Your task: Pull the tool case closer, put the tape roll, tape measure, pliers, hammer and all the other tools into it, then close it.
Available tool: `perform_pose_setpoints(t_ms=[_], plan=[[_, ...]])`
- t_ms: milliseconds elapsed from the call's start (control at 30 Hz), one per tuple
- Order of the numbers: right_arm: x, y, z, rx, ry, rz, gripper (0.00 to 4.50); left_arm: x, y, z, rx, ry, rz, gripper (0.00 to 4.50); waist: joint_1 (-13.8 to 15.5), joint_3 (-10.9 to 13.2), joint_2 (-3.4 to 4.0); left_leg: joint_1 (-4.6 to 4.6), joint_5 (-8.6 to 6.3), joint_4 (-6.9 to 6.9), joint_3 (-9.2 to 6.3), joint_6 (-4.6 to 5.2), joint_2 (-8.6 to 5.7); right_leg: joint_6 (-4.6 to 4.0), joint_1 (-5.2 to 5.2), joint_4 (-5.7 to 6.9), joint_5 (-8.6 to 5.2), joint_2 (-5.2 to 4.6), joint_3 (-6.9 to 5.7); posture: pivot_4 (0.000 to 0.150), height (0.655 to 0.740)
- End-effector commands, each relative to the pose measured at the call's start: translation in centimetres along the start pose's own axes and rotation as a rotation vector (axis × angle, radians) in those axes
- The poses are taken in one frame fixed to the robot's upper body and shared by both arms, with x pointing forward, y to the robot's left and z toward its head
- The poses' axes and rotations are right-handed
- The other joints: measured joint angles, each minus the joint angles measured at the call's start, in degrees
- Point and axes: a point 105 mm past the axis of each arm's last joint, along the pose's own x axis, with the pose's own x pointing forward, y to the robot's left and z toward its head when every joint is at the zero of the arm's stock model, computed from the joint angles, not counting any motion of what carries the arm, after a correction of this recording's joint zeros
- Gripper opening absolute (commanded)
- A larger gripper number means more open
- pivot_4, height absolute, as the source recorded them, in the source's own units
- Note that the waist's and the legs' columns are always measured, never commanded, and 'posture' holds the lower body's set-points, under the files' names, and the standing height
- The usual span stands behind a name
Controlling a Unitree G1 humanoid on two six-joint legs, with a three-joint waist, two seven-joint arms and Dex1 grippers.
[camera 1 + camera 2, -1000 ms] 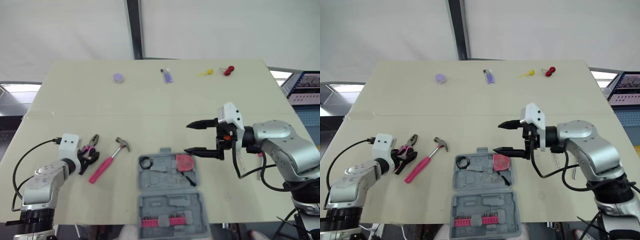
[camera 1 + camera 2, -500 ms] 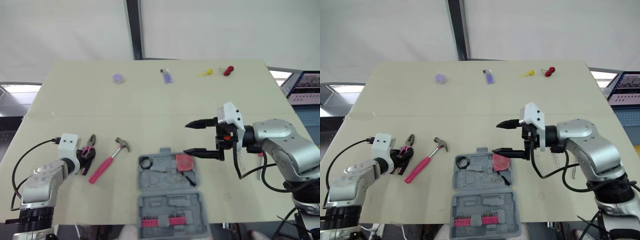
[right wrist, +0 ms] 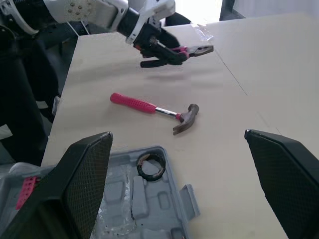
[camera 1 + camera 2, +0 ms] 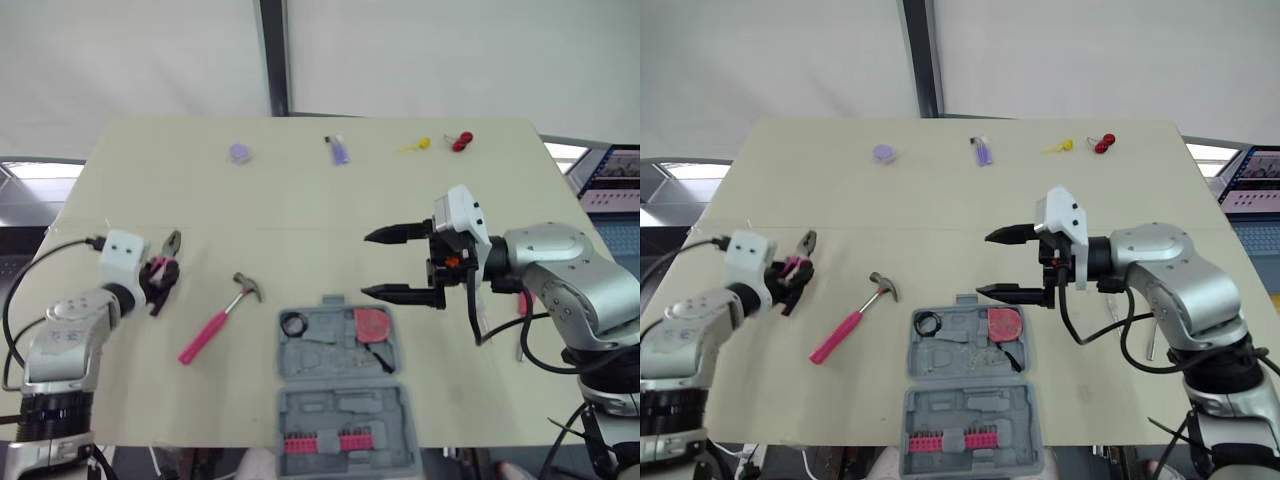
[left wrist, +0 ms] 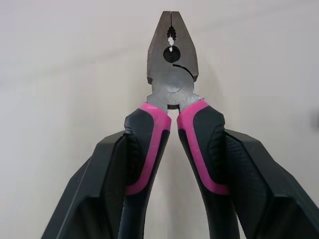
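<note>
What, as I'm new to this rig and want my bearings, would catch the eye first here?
The left tool grips pink-handled pliers by the handles, just above the table's left side. The right tool hangs wide open just beyond the far edge of the open grey tool case, which lies near the front edge. A pink-handled hammer lies on the table between pliers and case.

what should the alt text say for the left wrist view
The left hand grips pliers by their pink and black handles between its two black fingers, the nose shut and pointing away from the camera. Behind them is a plain pale table.
</note>
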Motion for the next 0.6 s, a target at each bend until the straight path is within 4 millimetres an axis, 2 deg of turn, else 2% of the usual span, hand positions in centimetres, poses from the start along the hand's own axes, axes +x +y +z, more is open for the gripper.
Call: perform_pose_setpoints(t_ms=[33, 133, 267, 467, 600], plan=[[0.2, -0.7, 1.1, -0.035, -0.014, -0.024, 4.50, -0.7, -1.0, 6.7, 0.184, -0.224, -0.157, 2.32, -0.06, 0.00, -0.01, 0.01, 0.00, -0.03, 0.00, 0.00, 0.00, 0.00, -0.01, -0.01, 0.00, 0.00, -0.01, 0.150, 0.7400], [0.6, -1.0, 1.6, -0.052, 0.000, -0.031, 4.50, -1.2, -3.8, 8.7, 0.340, -0.281, -0.376, 2.32, -0.21, 0.01, 0.01, -0.02, 0.00, -0.02, 0.02, -0.01, 0.00, 0.00, -0.04, 0.02, 0.00, 0.00, -0.02, 0.150, 0.7400], [1.2, -0.7, 2.4, -0.089, 0.039, -0.010, 4.50, -2.3, -8.5, 10.7, 0.415, -0.360, -0.673, 2.32, -0.49, 0.02, 0.02, -0.01, 0.00, -0.12, 0.09, -0.01, 0.01, 0.00, -0.13, 0.04, 0.00, 0.00, -0.02, 0.150, 0.7400], [2.6, -0.7, 1.3, -0.146, 0.176, -0.016, 4.50, -3.0, -14.1, 8.7, 0.566, -0.305, -0.982, 2.32, -0.94, 0.02, 0.02, -0.18, 0.01, -0.08, 0.18, 0.00, 0.02, 0.00, -0.46, 0.27, 0.00, 0.00, -0.01, 0.150, 0.7400], [3.8, 0.2, 0.1, -0.149, 0.249, 0.047, 4.50, -3.0, -15.9, 7.9, 0.618, -0.283, -1.082, 2.32, -1.06, 0.02, 0.02, -0.21, 0.01, -0.04, 0.21, 0.01, 0.02, 0.00, -0.51, 0.32, 0.00, -0.01, 0.00, 0.150, 0.7400]])
